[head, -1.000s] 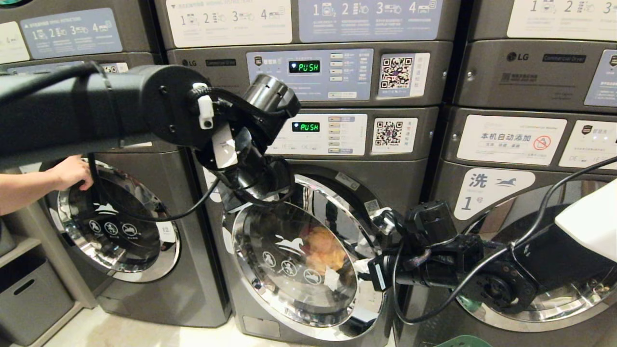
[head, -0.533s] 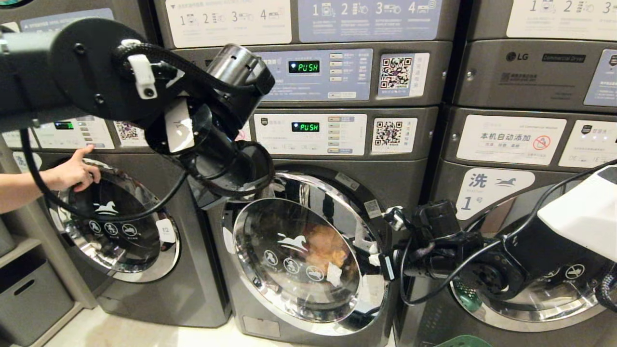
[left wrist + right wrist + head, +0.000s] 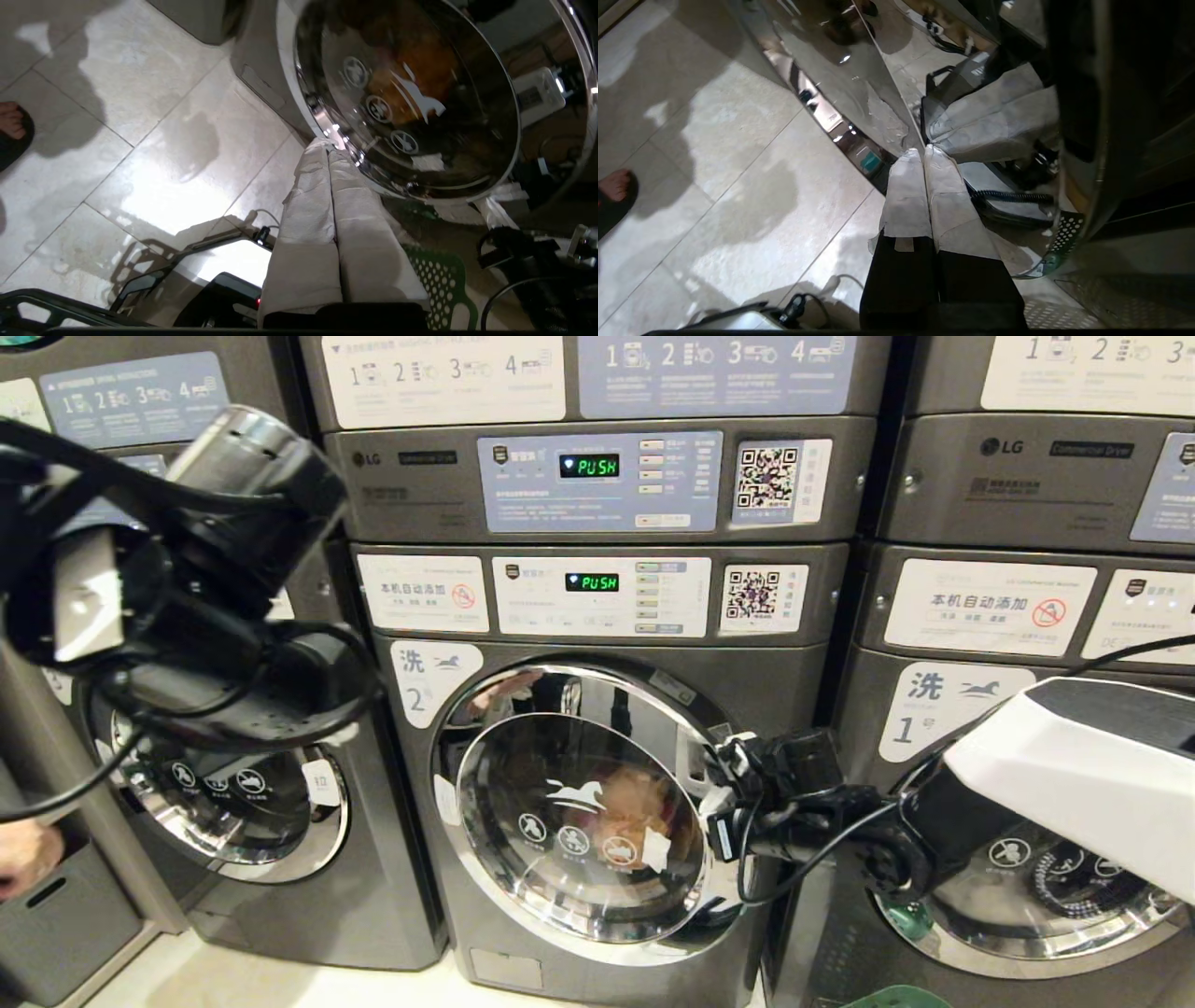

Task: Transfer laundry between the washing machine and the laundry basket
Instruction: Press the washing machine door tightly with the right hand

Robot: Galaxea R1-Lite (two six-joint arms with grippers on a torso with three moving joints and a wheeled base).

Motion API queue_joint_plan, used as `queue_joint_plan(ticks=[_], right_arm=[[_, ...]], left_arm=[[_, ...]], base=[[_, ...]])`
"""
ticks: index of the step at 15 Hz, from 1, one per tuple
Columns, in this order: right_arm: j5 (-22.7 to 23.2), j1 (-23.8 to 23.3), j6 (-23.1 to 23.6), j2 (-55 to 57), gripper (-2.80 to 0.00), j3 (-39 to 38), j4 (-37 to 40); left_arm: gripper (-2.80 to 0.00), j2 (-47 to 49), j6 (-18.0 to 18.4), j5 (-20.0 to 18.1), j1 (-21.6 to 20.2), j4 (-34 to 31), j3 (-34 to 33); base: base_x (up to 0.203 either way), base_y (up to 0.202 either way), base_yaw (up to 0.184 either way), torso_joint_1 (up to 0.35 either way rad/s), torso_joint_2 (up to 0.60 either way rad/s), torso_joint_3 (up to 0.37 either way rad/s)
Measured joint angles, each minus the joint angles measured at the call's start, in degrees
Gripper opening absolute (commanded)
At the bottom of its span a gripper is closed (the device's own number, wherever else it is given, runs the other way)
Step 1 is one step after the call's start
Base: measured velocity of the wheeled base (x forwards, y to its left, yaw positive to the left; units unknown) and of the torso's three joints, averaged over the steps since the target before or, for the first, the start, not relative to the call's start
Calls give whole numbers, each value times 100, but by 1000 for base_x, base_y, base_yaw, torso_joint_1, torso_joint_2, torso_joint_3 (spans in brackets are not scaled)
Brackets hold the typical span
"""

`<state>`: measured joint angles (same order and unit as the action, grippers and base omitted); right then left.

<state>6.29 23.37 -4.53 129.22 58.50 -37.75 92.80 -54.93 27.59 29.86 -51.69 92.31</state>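
The right gripper [image 3: 923, 151], fingers pressed together, is held at the right rim of the washing machine [image 3: 597, 728] door; the left gripper [image 3: 328, 151], likewise closed, is raised at the left.

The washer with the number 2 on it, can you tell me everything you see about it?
The washer is dark grey metal, in the middle between two alike machines, with a dryer stacked on top. Its round door has a shiny chrome rim and dark glass printed with a white horse and three round icons; something orange shows behind the glass. The door looks shut or nearly so. Above it a green display reads PUSH, beside a QR code. The shut right claw is at the door's right edge.
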Motion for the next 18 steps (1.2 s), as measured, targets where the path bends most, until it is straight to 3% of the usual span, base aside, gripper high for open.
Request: queue_joint_plan(ticks=[3,5,8,10,13,16,18], right_arm=[[-361,-6,5,368,-280,311,-119],[-546,0,7,504,-280,421,-123],[-712,-21,9,583,-280,522,-116],[-739,-79,7,573,-280,539,-123],[-730,-168,-6,578,-280,537,-125],[-738,-323,-10,664,-280,544,-145],[-780,-341,-1,758,-280,572,-236]], left_arm=[[-280,-839,39,107,-1090,-31,-613],[-280,-1582,58,167,-1814,-43,-1362],[-280,-2794,350,391,-2292,20,-2748],[-280,-3581,1056,449,-1866,376,-3592],[-280,-4552,2849,195,-547,1793,-5381],[-280,-5198,4442,-789,179,3471,-7148],[-280,-5609,5049,-1719,397,4293,-8055]], base=[[0,0,0,0,0,0],[0,0,0,0,0,0],[0,0,0,0,0,0],[0,0,0,0,0,0],[0,0,0,0,0,0],[0,0,0,0,0,0],[0,0,0,0,0,0]])
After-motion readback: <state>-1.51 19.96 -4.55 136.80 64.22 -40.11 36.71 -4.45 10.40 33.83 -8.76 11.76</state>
